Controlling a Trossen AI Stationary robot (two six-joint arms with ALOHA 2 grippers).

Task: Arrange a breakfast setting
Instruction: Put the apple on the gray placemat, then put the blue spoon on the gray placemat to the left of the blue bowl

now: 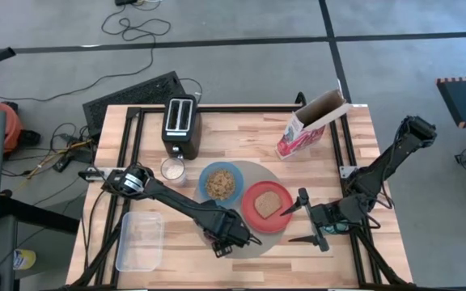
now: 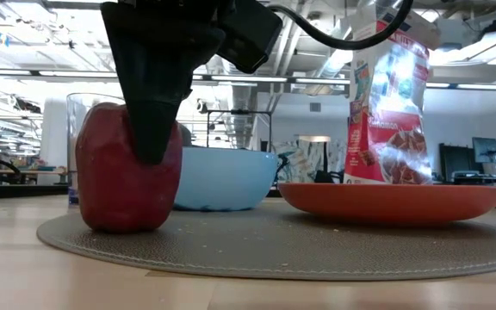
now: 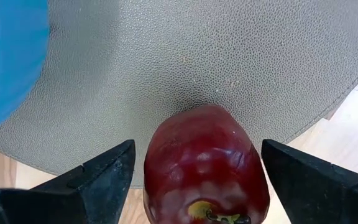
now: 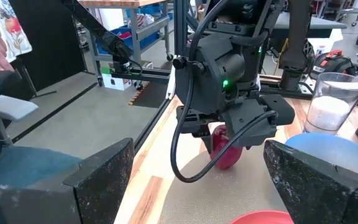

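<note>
We're at the release of the apple (image 3: 205, 163): it sits upright on the mat (image 3: 197, 68) close to the mat's near edge, and the left gripper (image 3: 194, 171) hangs over it with jaws parted and a clear gap on both sides. Next we need a straight lift, since the bowl (image 1: 221, 183) stands just beyond and the plate (image 1: 267, 205) beside it. The right gripper (image 1: 307, 221) waits with jaws spread over the surface (image 1: 241, 129) beside the plate; there's open room farther back.
</note>
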